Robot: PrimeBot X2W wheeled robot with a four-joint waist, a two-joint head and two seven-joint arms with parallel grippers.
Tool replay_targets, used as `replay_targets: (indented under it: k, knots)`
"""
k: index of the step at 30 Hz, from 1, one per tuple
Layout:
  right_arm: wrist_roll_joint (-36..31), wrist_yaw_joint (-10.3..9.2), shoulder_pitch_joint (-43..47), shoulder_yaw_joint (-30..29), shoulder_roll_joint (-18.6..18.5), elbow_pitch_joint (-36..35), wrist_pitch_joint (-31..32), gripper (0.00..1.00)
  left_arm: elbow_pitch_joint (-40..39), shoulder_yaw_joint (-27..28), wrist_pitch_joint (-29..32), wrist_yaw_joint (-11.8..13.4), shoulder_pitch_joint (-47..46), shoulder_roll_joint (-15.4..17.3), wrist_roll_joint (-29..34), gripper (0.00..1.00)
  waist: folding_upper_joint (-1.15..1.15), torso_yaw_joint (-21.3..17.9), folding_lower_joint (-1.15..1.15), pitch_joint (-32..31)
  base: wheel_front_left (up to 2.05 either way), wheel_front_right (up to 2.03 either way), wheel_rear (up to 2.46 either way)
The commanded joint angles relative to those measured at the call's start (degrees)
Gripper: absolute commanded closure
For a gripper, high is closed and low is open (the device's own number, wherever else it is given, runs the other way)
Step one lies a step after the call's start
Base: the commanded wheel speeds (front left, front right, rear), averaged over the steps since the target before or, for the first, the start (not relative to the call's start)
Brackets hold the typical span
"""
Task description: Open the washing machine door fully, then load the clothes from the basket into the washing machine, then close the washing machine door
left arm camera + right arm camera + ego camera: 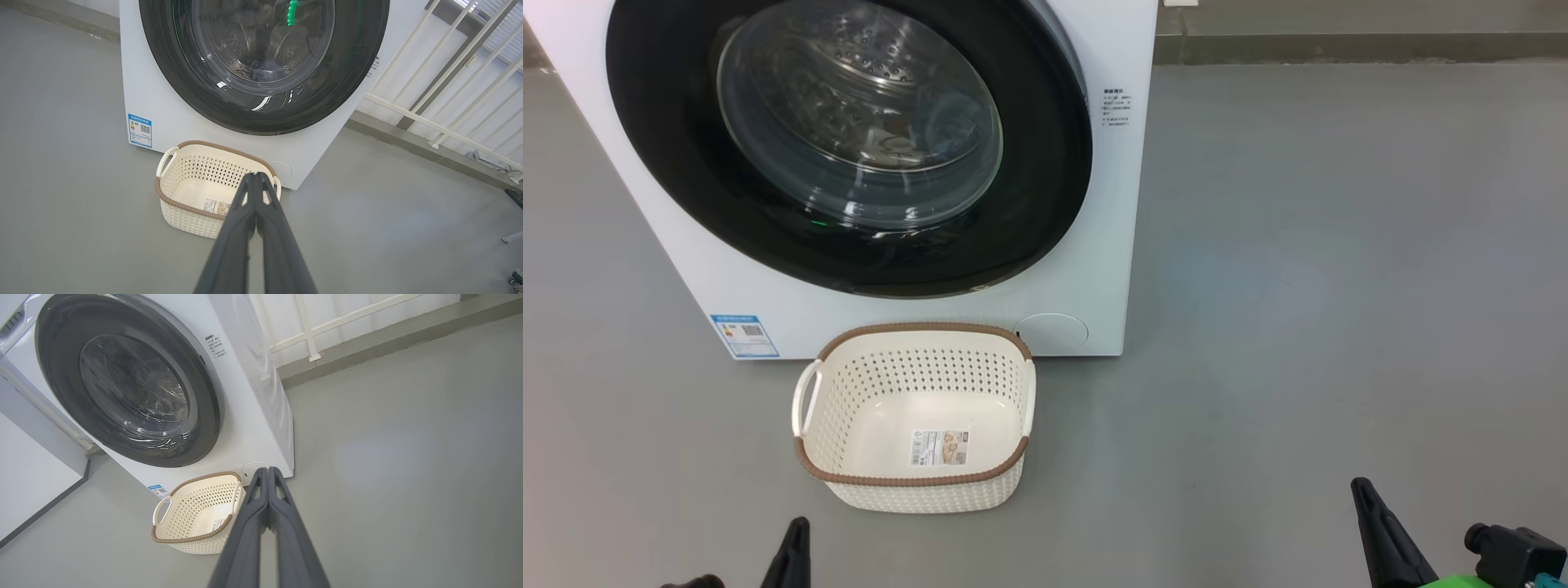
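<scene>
Sitting ahead of both closed jaws, the basket (915, 380) touches neither.

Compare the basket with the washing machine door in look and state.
The basket is rectangular, cream and perforated; the washing machine door is round, glossy black around clear glass. The basket stands open-topped and empty but for a sticker; the door is shut, with clothes showing behind it. Both are untouched.

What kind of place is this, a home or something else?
Probably a bare laundry corner or test area, not a furnished home. A washing machine and a basket stand on a plain grey floor, with a white railing nearby.
</scene>
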Motion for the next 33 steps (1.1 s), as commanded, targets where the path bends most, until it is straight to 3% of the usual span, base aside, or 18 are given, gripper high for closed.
replay_targets:
  k: [1, 33]
  knots:
    - [1.9, -0.03, -2.3, -0.1, -0.3, -1.0, 0.1, 1.0, -1.0, 1.2, 0.2, -0.6, -2.4, 0.5, -1.3, 1.0, 0.0, -0.1, 0.0, 0.0, 0.0, 0.0, 0.0]
    - [22.5, -0.07, -5.7, -0.6, -0.6, 2.3, 3.3, 1.0, 0.8, 5.6, 4.4, -2.2, -5.3, -0.4, -20.5, 1.0, 0.0, -1.5, 0.0, 0.7, 0.0, 0.0, 0.0]
